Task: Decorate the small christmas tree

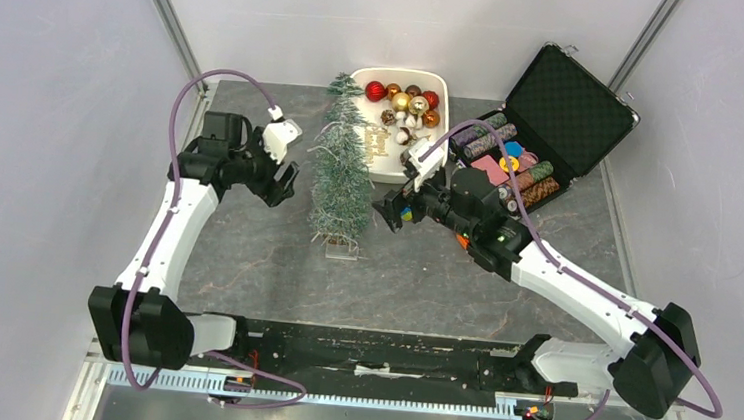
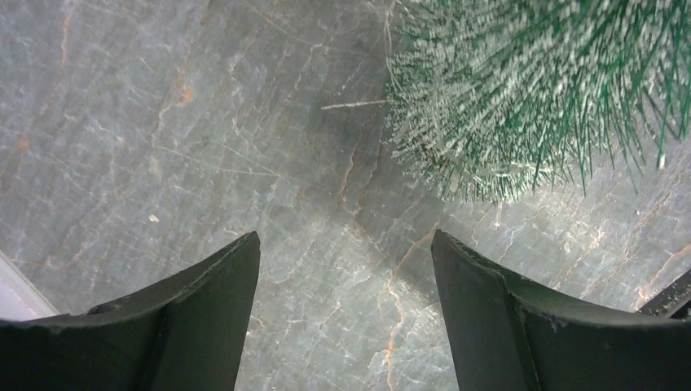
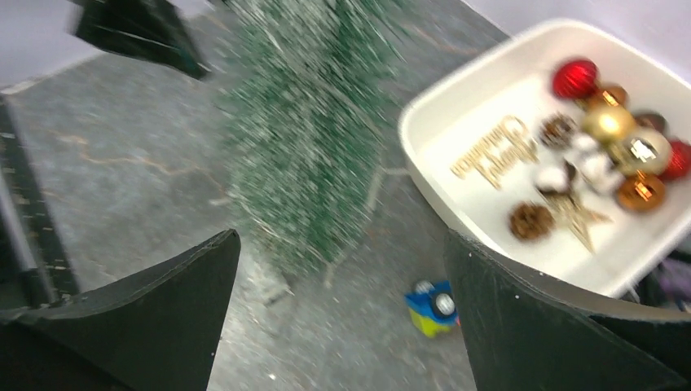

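A: Tree?
B: Upright between left gripper and right gripper, near tray. Both wide open, empty.
A: Handling?
B: Likely light, bristly, tippy (small base). Grip low, near stem.

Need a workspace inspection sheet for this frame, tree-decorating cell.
Surface: dark marbled table, no spills seen.
Job's things: tree upright mid-table, no decorations visible on it; ornaments in white tray behind it.
Clutter: open black case with chips at right; small blue-yellow item on the table near the tree.
Grippers: left gripper open, empty, left of tree; right gripper open, empty, right of tree.
Cables: purple cables loop along both arms, clear of tree.
Surroundings: plain grey walls.
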Controlling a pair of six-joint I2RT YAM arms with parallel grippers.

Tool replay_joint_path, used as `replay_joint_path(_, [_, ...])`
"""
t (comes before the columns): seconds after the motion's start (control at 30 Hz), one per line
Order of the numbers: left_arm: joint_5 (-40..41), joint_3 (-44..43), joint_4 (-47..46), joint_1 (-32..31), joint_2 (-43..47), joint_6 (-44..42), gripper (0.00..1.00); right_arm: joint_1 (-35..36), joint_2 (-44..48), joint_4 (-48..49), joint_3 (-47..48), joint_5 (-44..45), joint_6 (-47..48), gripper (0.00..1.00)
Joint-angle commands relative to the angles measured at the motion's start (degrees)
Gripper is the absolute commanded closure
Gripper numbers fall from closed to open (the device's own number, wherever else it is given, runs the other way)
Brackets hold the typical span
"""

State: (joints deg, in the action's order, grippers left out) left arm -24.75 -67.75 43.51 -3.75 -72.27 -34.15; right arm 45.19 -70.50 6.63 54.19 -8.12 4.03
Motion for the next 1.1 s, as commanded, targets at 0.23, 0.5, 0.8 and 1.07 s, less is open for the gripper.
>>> replay_joint_path(0.23, [-5.41,10.88,-6.03,3.01,5.11,5.95,0.17,-9.83,0.48,-8.41,-10.09,17.71,-0.05,0.02])
replay_joint_path(0.5, [-6.7,17.12,-13.48,6.57,4.79,9.78,0.17,-12.41,-6.24,-2.3,-12.84,14.12,-1.26,0.02])
replay_joint_path(0.8, [-11.16,21.51,-16.74,8.13,4.4,10.44,0.17,-12.52,-10.04,7.05,-13.15,13.06,-3.88,0.02])
replay_joint_path(1.07, [-11.03,22.29,-17.83,8.45,3.96,11.26,0.18,-13.18,-12.67,8.9,-10.66,13.78,-3.29,0.02])
